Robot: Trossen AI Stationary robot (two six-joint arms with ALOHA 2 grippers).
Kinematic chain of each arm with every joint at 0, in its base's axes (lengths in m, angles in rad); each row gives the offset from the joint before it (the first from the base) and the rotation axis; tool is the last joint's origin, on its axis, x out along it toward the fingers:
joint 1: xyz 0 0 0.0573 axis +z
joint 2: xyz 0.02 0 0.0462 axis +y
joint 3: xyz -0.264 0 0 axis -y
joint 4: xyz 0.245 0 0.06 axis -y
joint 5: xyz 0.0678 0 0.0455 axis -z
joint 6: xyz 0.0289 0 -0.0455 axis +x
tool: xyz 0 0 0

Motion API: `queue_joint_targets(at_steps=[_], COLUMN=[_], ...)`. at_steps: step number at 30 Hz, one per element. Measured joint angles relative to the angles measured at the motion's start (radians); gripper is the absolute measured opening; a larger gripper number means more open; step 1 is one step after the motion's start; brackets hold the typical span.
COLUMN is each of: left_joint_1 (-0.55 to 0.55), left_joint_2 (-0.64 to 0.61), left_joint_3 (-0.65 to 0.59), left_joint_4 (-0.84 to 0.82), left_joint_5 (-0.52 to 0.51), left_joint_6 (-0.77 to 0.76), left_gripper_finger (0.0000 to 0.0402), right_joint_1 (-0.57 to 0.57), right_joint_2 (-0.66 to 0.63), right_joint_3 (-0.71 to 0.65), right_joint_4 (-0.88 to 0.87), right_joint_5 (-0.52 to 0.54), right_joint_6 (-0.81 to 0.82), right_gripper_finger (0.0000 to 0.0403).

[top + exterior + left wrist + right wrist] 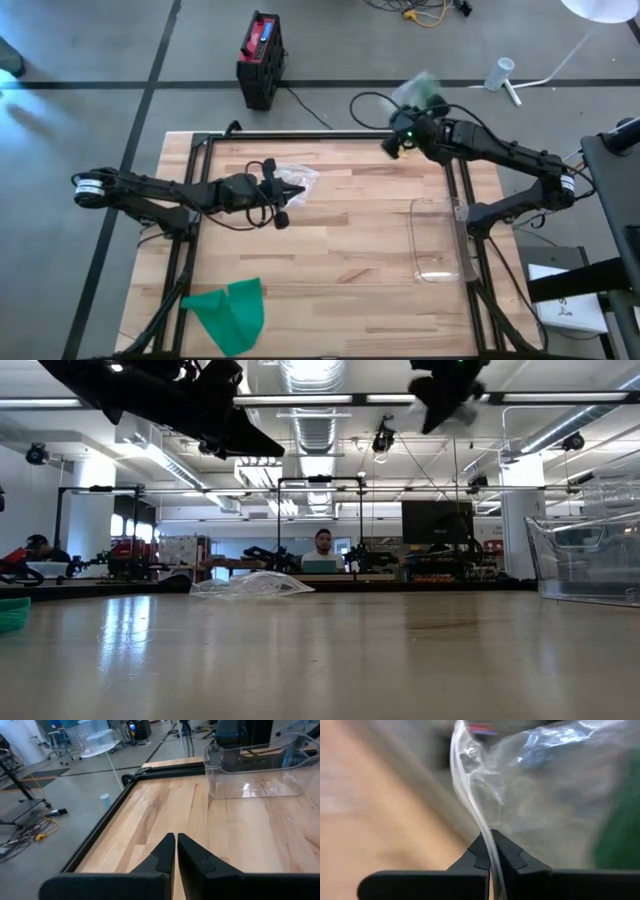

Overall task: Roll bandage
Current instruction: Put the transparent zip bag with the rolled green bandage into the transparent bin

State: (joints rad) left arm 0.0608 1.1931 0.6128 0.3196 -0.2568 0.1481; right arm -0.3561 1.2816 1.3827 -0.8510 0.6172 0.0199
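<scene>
A flat green bandage (pixel 232 312) lies spread on the table near its front left corner; in the low view it shows at the left edge (pixel 10 612). My right gripper (pixel 410 112) is raised high over the table's far right part, shut on a clear plastic bag (pixel 422 90) with something green showing through it (pixel 620 835). My left gripper (pixel 295 192) hovers shut above the table's middle left, nothing between its fingers (pixel 176 851). A second, crumpled clear bag (pixel 298 178) lies on the table right by it. My right gripper pinches a thin edge or fold of the clear bag (pixel 479 822) between its two fingers. The strip runs up out of the fingertips and the bag billows beyond them. The bag is lifted clear of the table (pixel 462 412).
A clear plastic bin (pixel 440 240) stands on the right part of the table. Black frame rails (pixel 300 137) run along the table's edges. Bare wood lies in the middle and front. A person sits in the room beyond the table (pixel 322 548).
</scene>
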Motion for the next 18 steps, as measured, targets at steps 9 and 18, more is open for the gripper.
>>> queue_joint_targets(at_steps=[9,18], left_joint_1=[0.0,0.0], left_joint_2=[0.0,0.0], left_joint_3=[0.0,0.0], left_joint_4=[-0.007,-0.03], left_joint_5=[-0.024,-0.024], left_joint_6=[-0.005,-0.025], left_gripper_finger=[0.0005,0.0008], right_joint_1=[-0.001,-0.039], right_joint_2=[-0.008,-0.01], right_joint_3=[0.002,-0.002], right_joint_4=[0.218,-0.013], right_joint_5=[-1.021,-0.078], right_joint_6=[-0.085,-0.021], right_gripper_finger=[0.0,0.0])
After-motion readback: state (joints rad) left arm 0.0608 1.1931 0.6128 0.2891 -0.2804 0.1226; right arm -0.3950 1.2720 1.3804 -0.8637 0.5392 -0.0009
